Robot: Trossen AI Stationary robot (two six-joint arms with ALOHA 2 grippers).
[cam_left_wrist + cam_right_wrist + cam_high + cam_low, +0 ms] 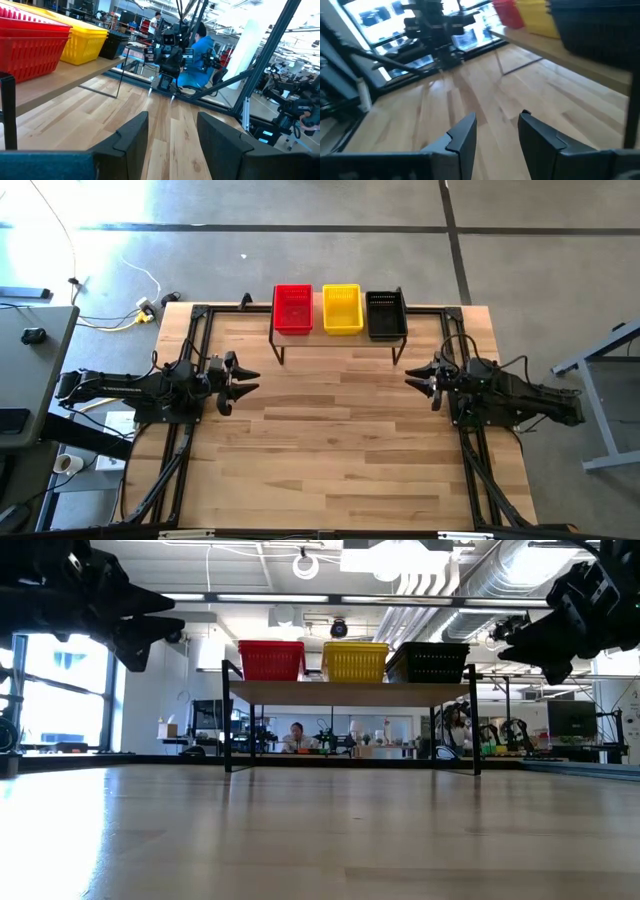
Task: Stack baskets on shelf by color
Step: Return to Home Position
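Note:
The shelf (340, 338) stands at the table's far edge on thin black legs. On its plank sit a red basket stack (293, 308) at the left, a yellow stack (342, 309) in the middle and a black stack (386, 314) at the right, each resting on its base. In the low view they show side by side: red stack (271, 660), yellow stack (354, 662), black stack (428, 662). My left gripper (247, 377) hovers open at the table's left side. My right gripper (415, 378) hovers open at the right side. Both point inward and hold nothing.
The wooden tabletop (340, 440) lies bare between the two arms and toward the near edge. A black frame (190, 350) runs along the table's left, right and far sides. A person in blue (195, 55) sits beyond the table behind the right arm.

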